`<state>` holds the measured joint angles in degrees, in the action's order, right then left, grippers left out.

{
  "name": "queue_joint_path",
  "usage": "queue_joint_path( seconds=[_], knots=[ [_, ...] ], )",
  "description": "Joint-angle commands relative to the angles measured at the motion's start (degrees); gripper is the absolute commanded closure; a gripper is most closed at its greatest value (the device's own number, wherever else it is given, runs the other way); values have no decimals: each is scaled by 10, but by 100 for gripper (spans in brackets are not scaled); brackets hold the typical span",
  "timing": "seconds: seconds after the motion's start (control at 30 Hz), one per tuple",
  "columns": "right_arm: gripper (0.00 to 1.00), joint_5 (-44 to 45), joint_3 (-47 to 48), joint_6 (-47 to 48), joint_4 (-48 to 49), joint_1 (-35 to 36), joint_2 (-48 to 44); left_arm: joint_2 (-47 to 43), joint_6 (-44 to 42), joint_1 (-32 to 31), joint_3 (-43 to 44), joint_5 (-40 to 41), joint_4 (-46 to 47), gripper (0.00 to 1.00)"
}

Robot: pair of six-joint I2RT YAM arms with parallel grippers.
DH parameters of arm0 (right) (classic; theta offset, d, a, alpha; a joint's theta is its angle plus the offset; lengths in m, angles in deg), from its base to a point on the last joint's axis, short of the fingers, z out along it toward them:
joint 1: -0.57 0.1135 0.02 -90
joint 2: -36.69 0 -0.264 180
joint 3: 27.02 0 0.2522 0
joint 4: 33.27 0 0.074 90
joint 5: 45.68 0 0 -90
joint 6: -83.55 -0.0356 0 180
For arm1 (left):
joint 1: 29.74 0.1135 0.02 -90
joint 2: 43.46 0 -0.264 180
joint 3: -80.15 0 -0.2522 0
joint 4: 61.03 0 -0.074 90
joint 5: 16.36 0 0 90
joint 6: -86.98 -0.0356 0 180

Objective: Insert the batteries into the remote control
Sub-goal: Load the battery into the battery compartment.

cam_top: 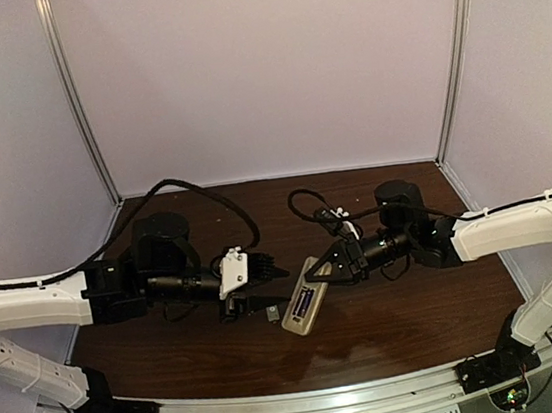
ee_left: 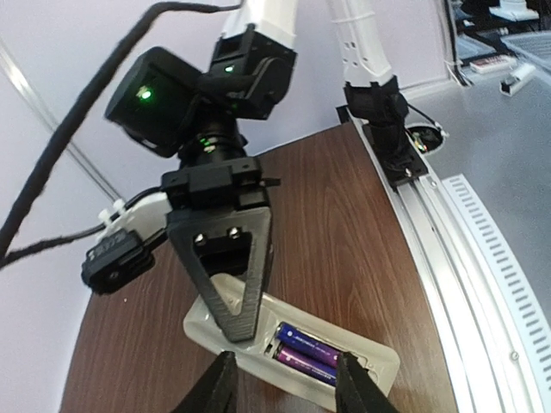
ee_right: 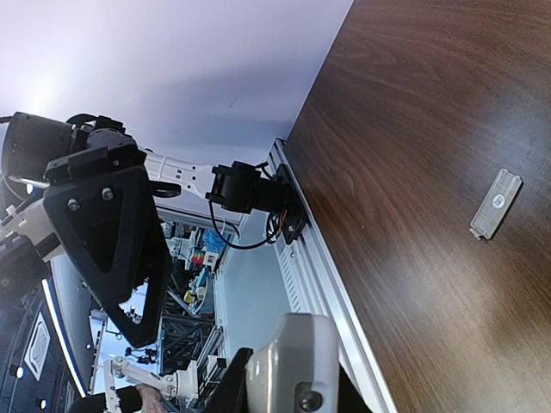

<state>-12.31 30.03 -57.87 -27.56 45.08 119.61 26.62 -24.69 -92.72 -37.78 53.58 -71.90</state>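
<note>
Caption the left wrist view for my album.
Right gripper clamps the slim beige remote control, two purple cylindrical batteries lying in its open recess.

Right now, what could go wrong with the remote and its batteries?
The batteries sit uncovered in the remote control; the cover lies apart on the table, so a tilt might spill them. The right end effector pinches only one end, so it may slip.

readable text: none | batteries, remote control, cover piece: nothing legible on any
</note>
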Motion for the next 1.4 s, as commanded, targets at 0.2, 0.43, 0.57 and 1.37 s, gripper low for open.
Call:
queue_joint_path(
  seconds=[0.2,0.43,0.57,1.37],
  knots=[
    [100,-14,34,-11,19,37,33,32,-107,-28,37,-29,-53,69],
    [100,-11,38,-8,17,49,37,59,-103,-30,60,-34,-74,74],
    [100,-11,40,-6,13,51,37,68,-105,-30,68,-38,-79,78],
    [100,-10,46,9,-5,58,29,105,-109,-30,83,-11,-114,88]
  ],
)
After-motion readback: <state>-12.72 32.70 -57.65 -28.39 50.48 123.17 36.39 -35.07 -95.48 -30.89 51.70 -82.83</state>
